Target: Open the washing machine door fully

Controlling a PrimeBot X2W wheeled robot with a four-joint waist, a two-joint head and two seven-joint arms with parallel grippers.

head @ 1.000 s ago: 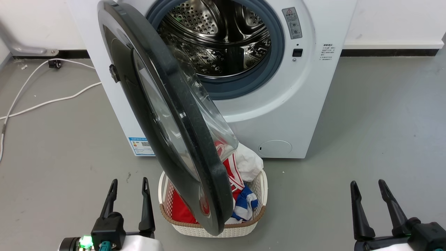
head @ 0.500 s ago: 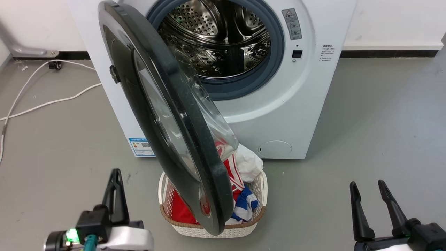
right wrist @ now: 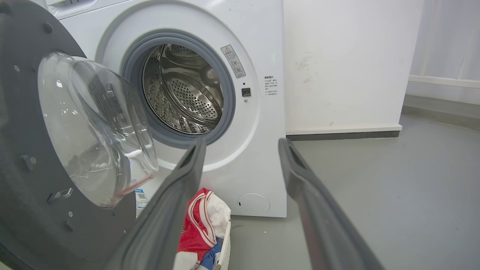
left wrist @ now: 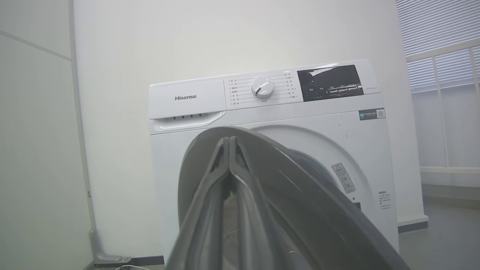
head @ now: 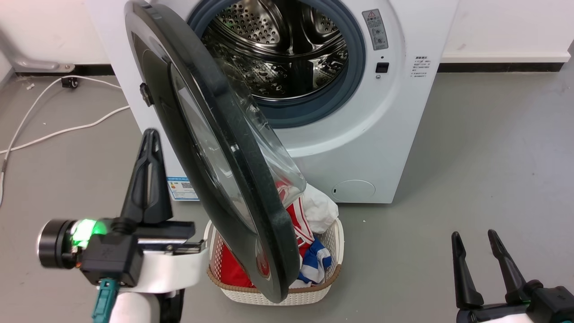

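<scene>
Head view: from high above and in front of the washing machine (head: 358, 148), looking steeply down on its front and the floor (head: 493, 157) before it. Left wrist view: low and close on the machine's hinge side, tilted up past the washing machine door (left wrist: 285, 210) to the control panel (left wrist: 262, 90). Right wrist view: low, out from the machine's front, facing the drum opening (right wrist: 180, 90). All three share the partly open door and the machine's white front.

Grey floor (head: 493, 143): washing machine (head: 358, 148), basket (head: 314, 295), cable (head: 58, 132)
</scene>
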